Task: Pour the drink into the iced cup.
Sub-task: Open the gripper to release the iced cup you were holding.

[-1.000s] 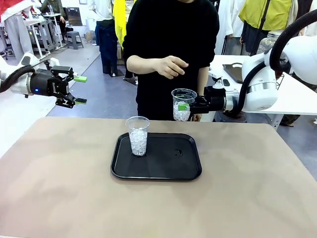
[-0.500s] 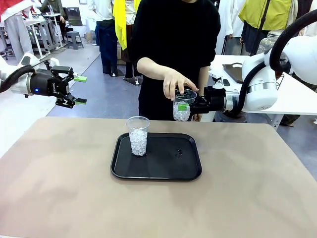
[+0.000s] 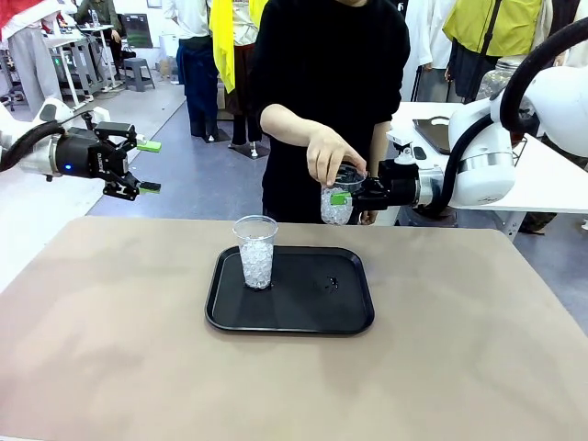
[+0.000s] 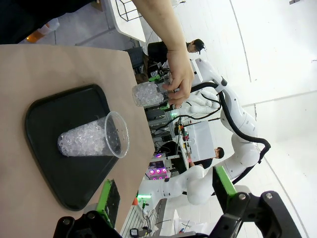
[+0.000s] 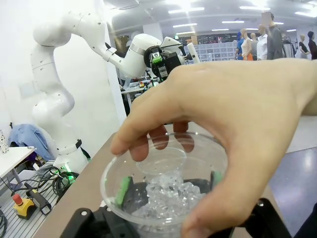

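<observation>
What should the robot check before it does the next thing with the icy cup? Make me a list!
1. Right gripper holding the held cup: ok, its jaws are shut on the cup's sides.
2. Held cup upright: ok.
3. Person's hand clear of the held cup: not ok, its fingers grip the rim from above.
4. Drink in the held cup: not ok, just ice.
5. Second cup standing on the tray: ok, upright with ice.
6. Left gripper out of the way: ok, jaws open, far off to the left.
</observation>
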